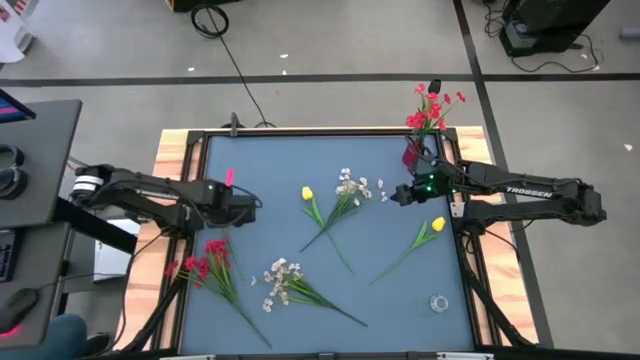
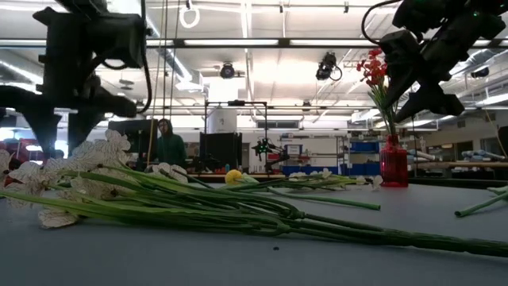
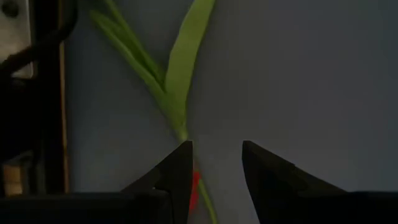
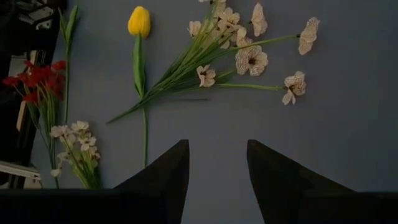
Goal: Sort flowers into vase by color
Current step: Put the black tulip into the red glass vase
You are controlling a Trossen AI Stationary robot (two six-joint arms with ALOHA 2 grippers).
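Loose flowers lie flat on the blue table (image 1: 390, 300): a red cluster (image 1: 205, 262), two white sprays (image 1: 352, 185) (image 1: 280, 278) and two yellow tulips (image 1: 308, 193) (image 1: 437, 225). A red vase (image 1: 412, 153) at the far right holds upright red flowers (image 1: 432, 105). My left gripper (image 3: 216, 155) points down near the table's left edge, open, just beyond the red cluster. A green stem with leaves (image 3: 177, 74) runs between its fingers, close to one finger; I cannot tell if they touch. My right gripper (image 4: 217, 155) hangs open beside the vase, slanting down toward the tulip (image 4: 139, 22) and white spray (image 4: 236, 56).
A small clear object (image 1: 438, 302) lies at the near right of the table. The table's black frame and wooden rim (image 1: 170, 200) run close beside my left arm. In the low view a person (image 2: 168, 143) stands far off in the room behind the table.
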